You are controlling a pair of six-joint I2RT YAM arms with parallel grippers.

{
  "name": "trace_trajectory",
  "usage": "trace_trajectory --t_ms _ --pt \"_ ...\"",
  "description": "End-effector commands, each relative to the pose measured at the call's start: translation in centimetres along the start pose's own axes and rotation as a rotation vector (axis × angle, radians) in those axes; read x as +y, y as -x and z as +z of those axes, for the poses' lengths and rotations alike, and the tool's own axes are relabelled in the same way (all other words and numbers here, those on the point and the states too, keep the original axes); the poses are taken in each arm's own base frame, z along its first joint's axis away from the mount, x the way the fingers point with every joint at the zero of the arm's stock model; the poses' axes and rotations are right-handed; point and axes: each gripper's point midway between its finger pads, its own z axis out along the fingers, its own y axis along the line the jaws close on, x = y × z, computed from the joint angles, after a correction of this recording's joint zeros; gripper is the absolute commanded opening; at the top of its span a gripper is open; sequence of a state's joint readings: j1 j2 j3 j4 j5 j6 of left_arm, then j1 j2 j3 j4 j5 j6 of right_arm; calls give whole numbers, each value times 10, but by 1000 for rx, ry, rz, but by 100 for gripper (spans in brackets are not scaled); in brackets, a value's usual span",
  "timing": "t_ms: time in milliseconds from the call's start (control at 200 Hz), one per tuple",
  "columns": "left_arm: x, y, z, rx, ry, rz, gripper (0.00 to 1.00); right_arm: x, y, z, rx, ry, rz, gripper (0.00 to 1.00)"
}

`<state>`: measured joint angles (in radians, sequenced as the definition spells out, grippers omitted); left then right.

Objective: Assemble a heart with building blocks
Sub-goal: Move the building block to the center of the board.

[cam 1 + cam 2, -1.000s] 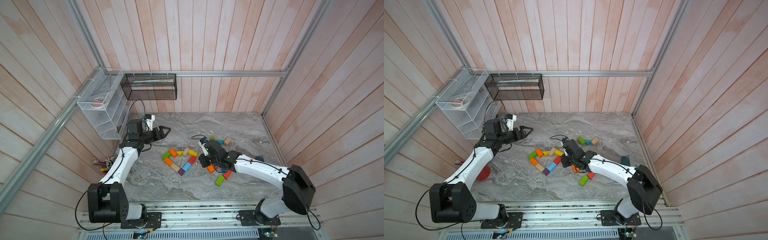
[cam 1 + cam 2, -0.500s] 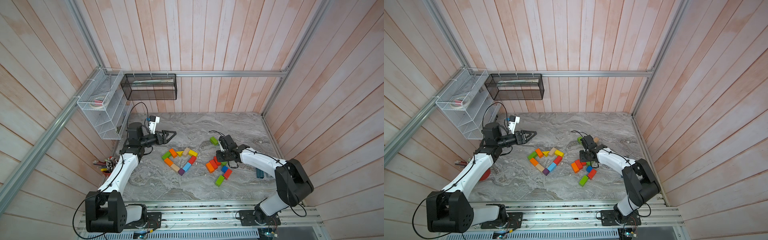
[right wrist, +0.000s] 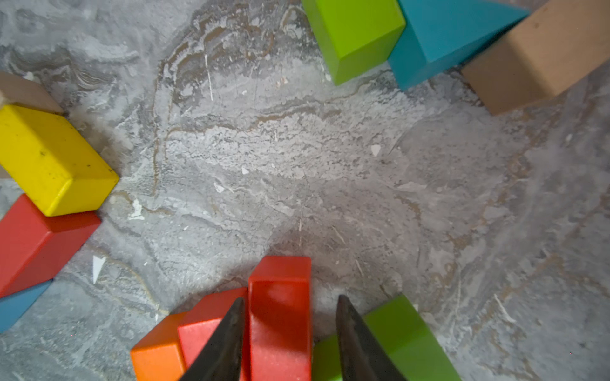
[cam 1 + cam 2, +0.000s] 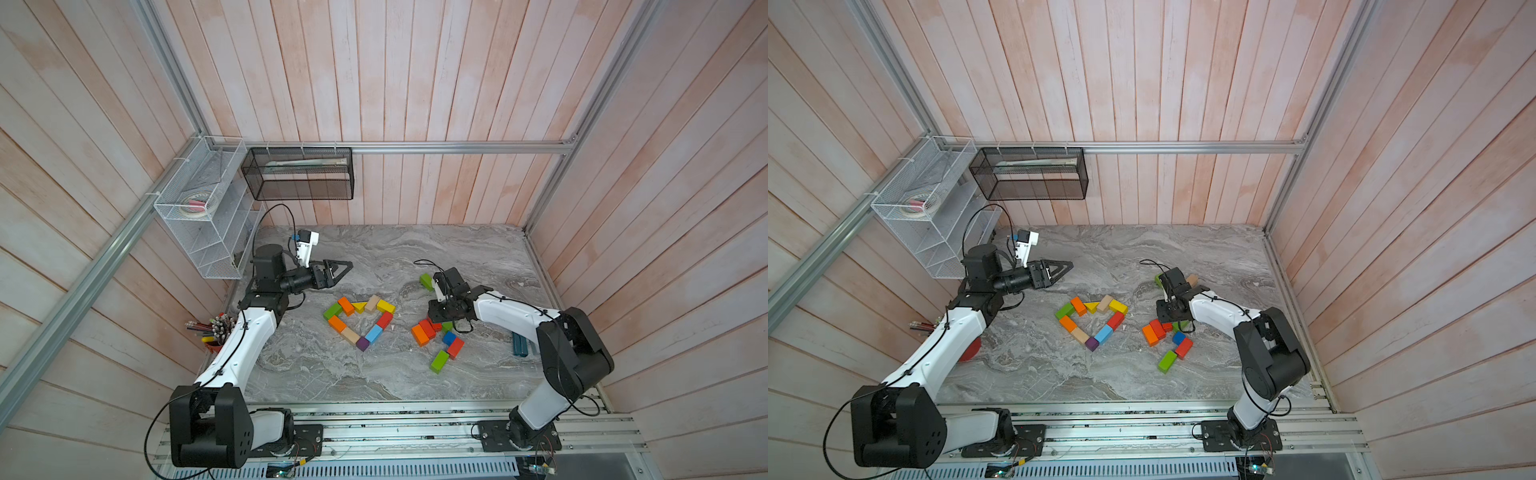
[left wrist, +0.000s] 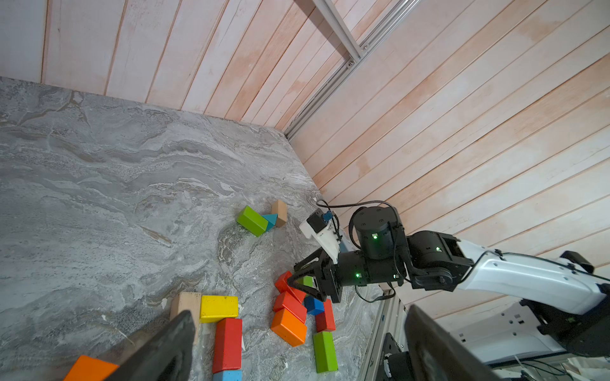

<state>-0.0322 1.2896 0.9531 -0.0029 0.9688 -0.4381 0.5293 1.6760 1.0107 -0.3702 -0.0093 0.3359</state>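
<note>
Bright, even overhead light, no glare. Soft shadow on marble tabletop [image 3: 330,165] by red block [image 3: 280,313]. Top views sharp; walls [image 4: 83,124] bow at edges. Wrist views: right gripper [image 3: 290,297] & left gripper [image 5: 298,308] out of focus, bg sharp.

Robot lab test cell. Plank walls [image 4: 374,83] boxed by aluminium frame [image 4: 457,147]. Two white-and-black arms [image 4: 249,345] bolted to slotted rail [image 4: 395,432] at edge of marble-look tabletop [image 4: 353,382]. Wire rack [image 4: 199,232] and mesh basket [image 4: 299,183] hung on walls. Coloured building blocks [image 4: 420,334] on tabletop.
</note>
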Motion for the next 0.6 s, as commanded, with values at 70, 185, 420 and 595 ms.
trace_trajectory --t_ms 70,185,420,595 --pt "-8 1 -3 -8 -20 26 100 2 -4 10 34 13 11 41" --pt "-8 1 -2 -8 -19 26 100 0 -6 13 44 -2 35 35" --pt "-7 1 -2 -9 -18 18 100 14 39 15 -31 26 250 20" --pt "1 -2 -1 -5 68 48 100 33 77 33 -76 78 359 20"
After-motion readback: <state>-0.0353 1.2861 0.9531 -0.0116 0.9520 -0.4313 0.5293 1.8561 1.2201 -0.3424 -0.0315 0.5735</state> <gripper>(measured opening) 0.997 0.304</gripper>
